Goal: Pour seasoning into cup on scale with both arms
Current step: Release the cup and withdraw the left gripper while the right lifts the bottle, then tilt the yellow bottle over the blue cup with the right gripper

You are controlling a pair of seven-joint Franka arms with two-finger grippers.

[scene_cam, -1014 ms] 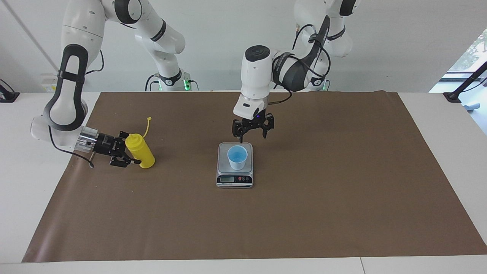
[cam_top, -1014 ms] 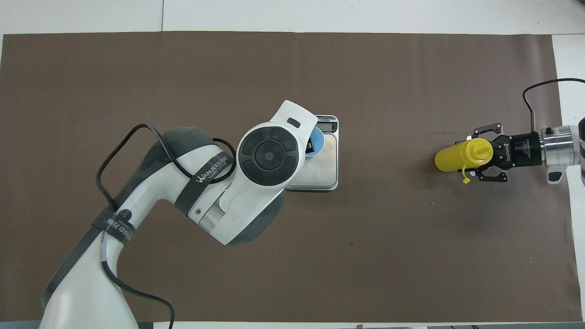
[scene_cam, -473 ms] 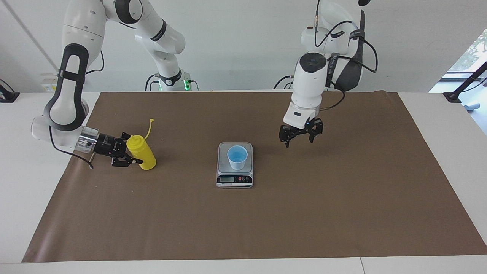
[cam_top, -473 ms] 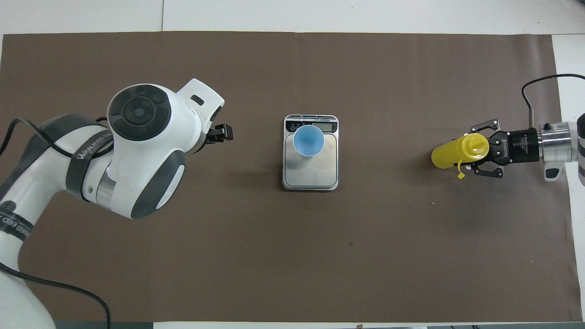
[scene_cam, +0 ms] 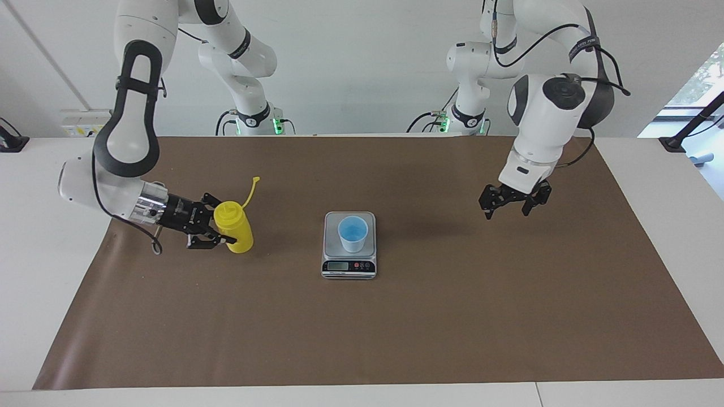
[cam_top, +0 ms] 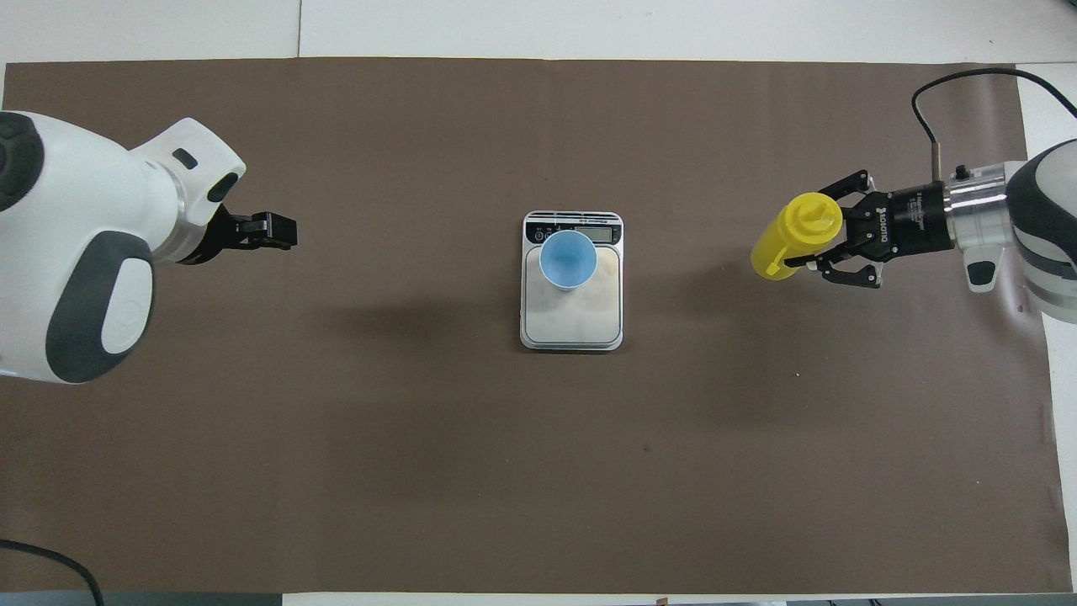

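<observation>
Right end effector pinching the seasoning near the brown mat's edge, left end effector spread over bare mat, cup on scale mid-desk, tethered cap clear only in the facing view.

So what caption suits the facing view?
Right gripper grasps yellow bottle; blue cup waits on scale.
</observation>
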